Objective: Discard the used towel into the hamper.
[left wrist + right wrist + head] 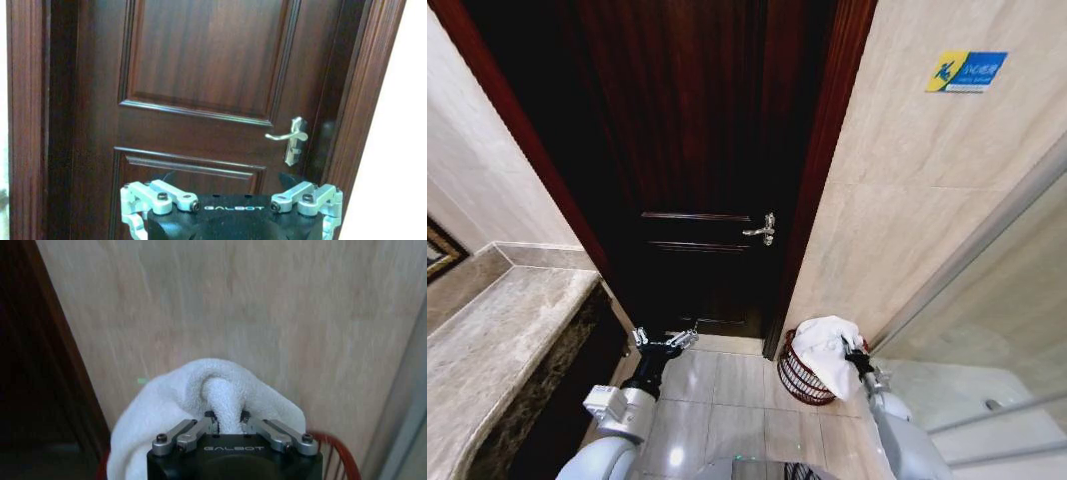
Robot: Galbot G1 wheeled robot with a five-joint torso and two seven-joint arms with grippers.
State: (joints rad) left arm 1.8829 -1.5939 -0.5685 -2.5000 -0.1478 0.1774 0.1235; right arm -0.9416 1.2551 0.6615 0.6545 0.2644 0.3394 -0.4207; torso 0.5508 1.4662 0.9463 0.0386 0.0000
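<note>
A: Where is the towel (pixel 825 352)?

B: It hangs white and bunched directly above the hamper (pixel 802 381), which stands on the floor just beside the dark door (pixel 697 150), against the tiled wall.

A: What holds it?

B: The right end effector (pixel 227 422), its fingers pinched tight on a fold of the cloth over the hamper's rim.

A: And the other arm?

B: The left end effector (pixel 665 340) hovers well apart from the hamper, facing the door, spread wide and holding nothing.

White towel (pixel 825 352); reddish-brown slatted hamper (pixel 798 379); dark mahogany door (pixel 689 150); beige marbled wall tiles (pixel 907 170); blue-yellow sticker (pixel 966 71).
</note>
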